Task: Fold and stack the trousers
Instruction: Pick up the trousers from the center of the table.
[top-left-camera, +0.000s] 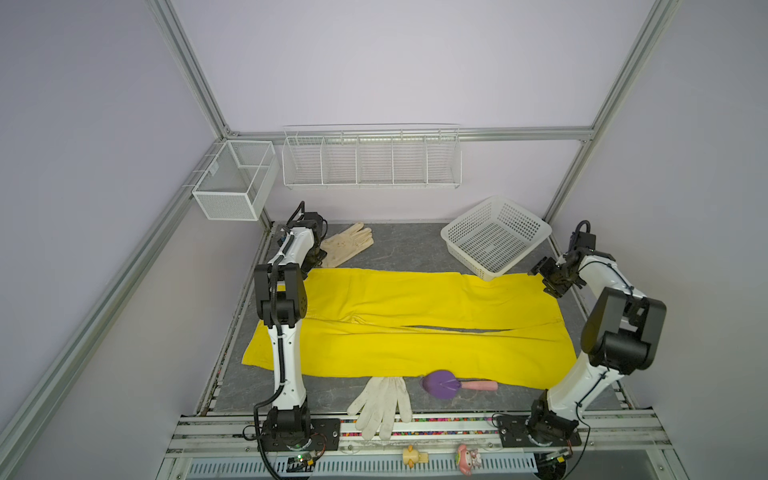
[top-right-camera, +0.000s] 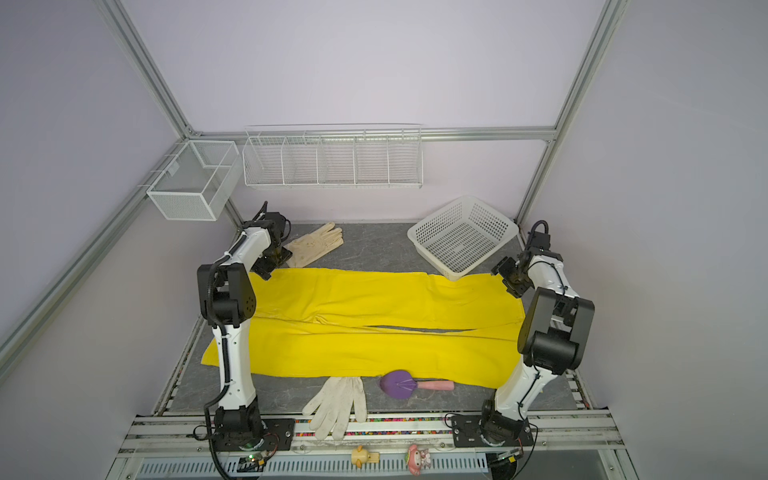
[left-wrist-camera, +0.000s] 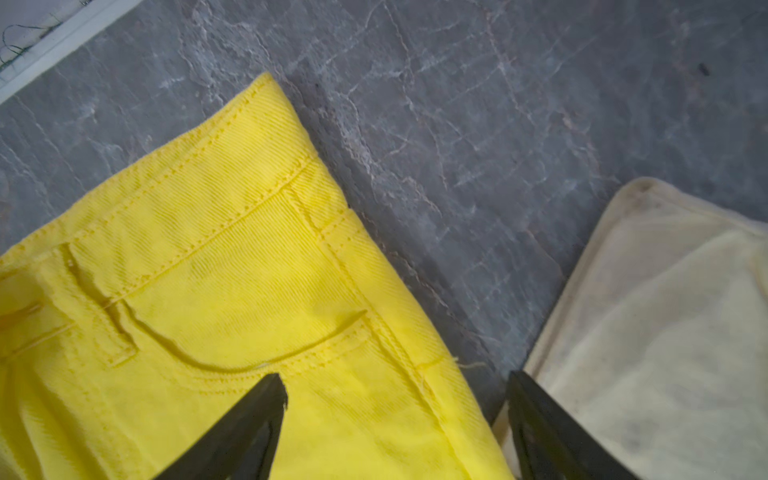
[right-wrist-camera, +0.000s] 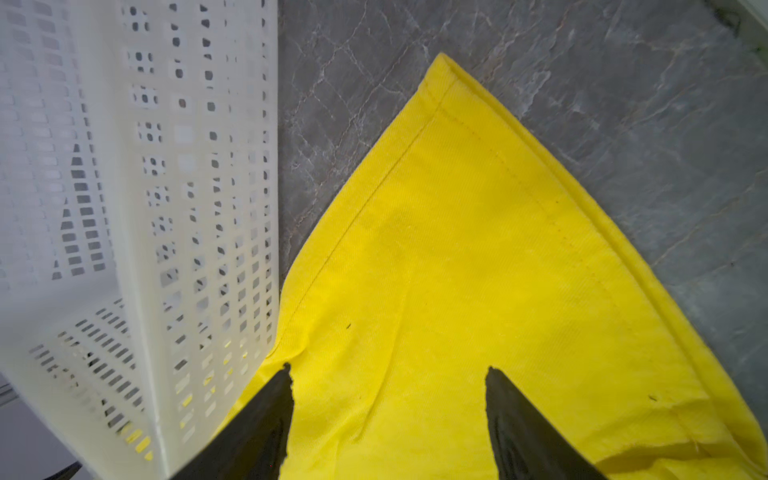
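Note:
The bright yellow trousers (top-left-camera: 415, 316) (top-right-camera: 374, 311) lie spread flat across the grey table, with the waist at the left and the leg ends at the right. My left gripper (top-left-camera: 312, 257) (top-right-camera: 274, 261) hovers open over the far corner of the waistband; in the left wrist view the gripper (left-wrist-camera: 397, 380) straddles the trousers' side seam (left-wrist-camera: 232, 291) below a pocket. My right gripper (top-left-camera: 552, 284) (top-right-camera: 513, 282) is open above the far leg's hem corner. In the right wrist view it (right-wrist-camera: 388, 369) holds nothing, with the yellow cloth (right-wrist-camera: 478, 291) beneath it.
A white perforated basket (top-left-camera: 494, 237) (right-wrist-camera: 137, 208) stands at the back right, its near corner over the trousers' far edge. A cream glove (top-left-camera: 349, 245) (left-wrist-camera: 665, 311) lies beside the left gripper. A white glove (top-left-camera: 382, 405) and a purple scoop (top-left-camera: 442, 384) lie in front. Wire baskets (top-left-camera: 372, 160) hang on the wall.

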